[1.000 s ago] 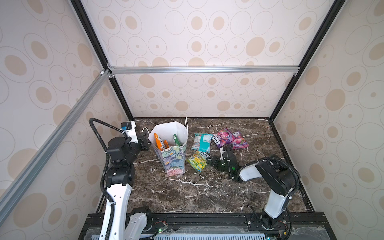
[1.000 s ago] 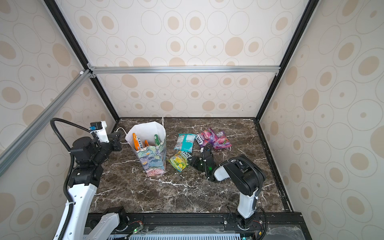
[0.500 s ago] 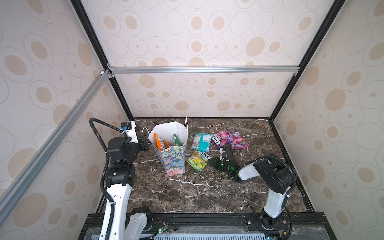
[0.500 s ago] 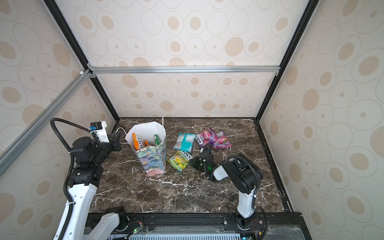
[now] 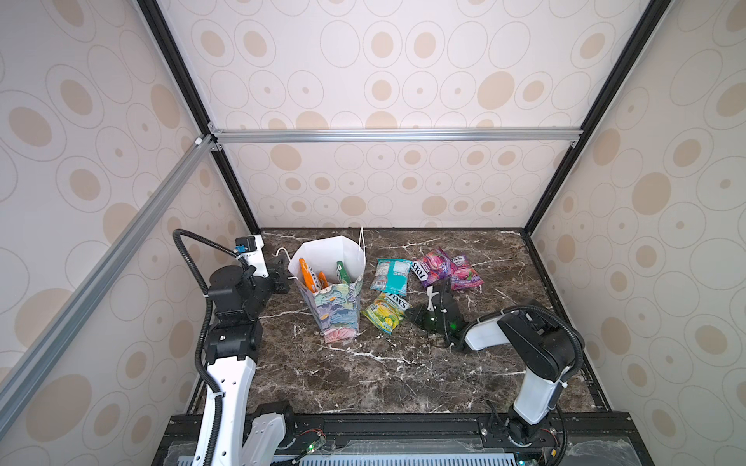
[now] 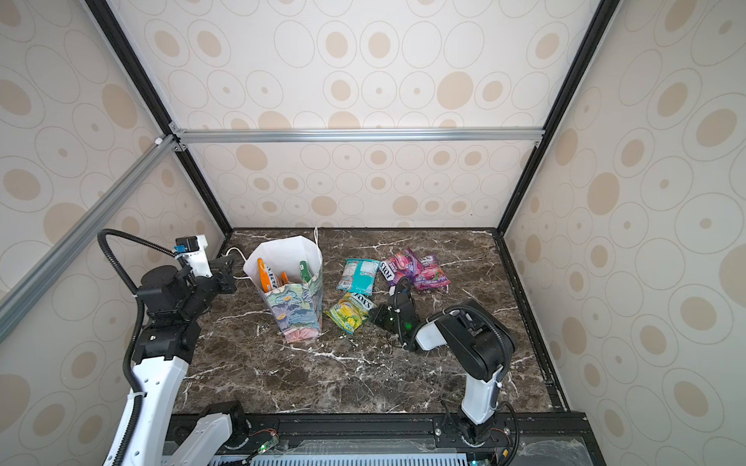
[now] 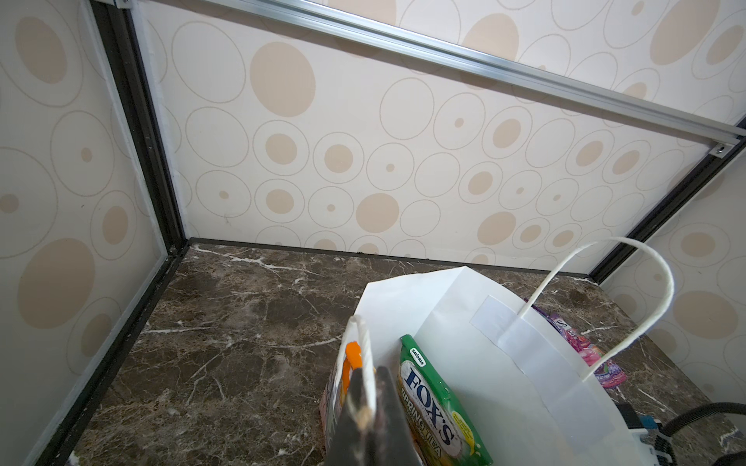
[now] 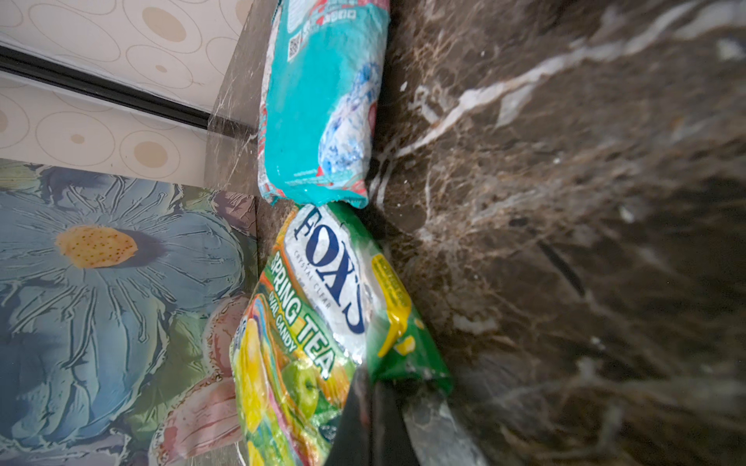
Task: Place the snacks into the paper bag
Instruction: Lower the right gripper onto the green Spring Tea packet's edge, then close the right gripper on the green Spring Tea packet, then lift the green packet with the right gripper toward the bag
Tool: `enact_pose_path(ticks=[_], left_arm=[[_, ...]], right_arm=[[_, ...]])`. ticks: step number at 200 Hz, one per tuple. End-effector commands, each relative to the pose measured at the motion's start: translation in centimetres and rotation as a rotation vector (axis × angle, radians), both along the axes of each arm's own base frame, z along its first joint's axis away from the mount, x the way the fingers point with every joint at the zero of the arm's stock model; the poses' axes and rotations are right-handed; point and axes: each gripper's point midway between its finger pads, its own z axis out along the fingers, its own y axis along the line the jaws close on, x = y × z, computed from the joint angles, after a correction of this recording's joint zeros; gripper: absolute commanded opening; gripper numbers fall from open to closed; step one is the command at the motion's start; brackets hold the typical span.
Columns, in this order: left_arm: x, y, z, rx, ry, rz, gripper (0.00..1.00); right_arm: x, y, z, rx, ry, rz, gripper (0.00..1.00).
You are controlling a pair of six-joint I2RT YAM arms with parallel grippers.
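The paper bag (image 5: 337,310) (image 6: 298,310) stands open at left centre, with orange (image 5: 306,274) and green (image 7: 436,411) snacks upright inside. My left gripper (image 5: 284,274) (image 7: 367,407) is shut on the bag's near cord handle (image 7: 365,351). A green-yellow packet (image 5: 385,312) (image 6: 349,312) (image 8: 315,306) lies right of the bag. My right gripper (image 5: 411,312) (image 8: 369,387) is low on the table, shut on this packet's near edge. A teal packet (image 5: 390,276) (image 8: 323,113) lies just behind it. Two purple-pink packets (image 5: 434,266) (image 6: 432,276) lie further right.
The dark marble table (image 5: 383,375) is enclosed by patterned walls with black frame posts (image 5: 537,242). The bag's floral side (image 8: 101,282) stands close beside the held packet. The far cord handle (image 7: 629,290) arches above the bag's mouth.
My right gripper's jaws have closed on the green-yellow packet's edge. Both arms have barely moved, and the left gripper holds the handle as before.
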Motion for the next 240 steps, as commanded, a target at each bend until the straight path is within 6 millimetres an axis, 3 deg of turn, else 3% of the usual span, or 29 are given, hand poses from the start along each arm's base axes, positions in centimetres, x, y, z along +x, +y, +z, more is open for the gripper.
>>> enact_pose_path(ticks=[1,62,192,240], left_arm=[[-0.3,0.1,1.0,0.023,-0.032,0.000,0.00],[-0.3,0.1,1.1,0.023,-0.035,0.000,0.00],[-0.4,0.1,1.2,0.022,-0.039,0.003,0.00],[-0.4,0.1,1.2,0.023,-0.039,0.003,0.00]], right_arm=[[-0.1,-0.7,1.0,-0.033,-0.025,0.002,0.00],[-0.7,-0.6,4.0,-0.093,-0.083,0.079,0.00],[-3.0,-0.9,14.0,-0.194,-0.268,0.188,0.00],[-3.7,-1.1,16.1,-0.236,-0.313,0.209,0.00]])
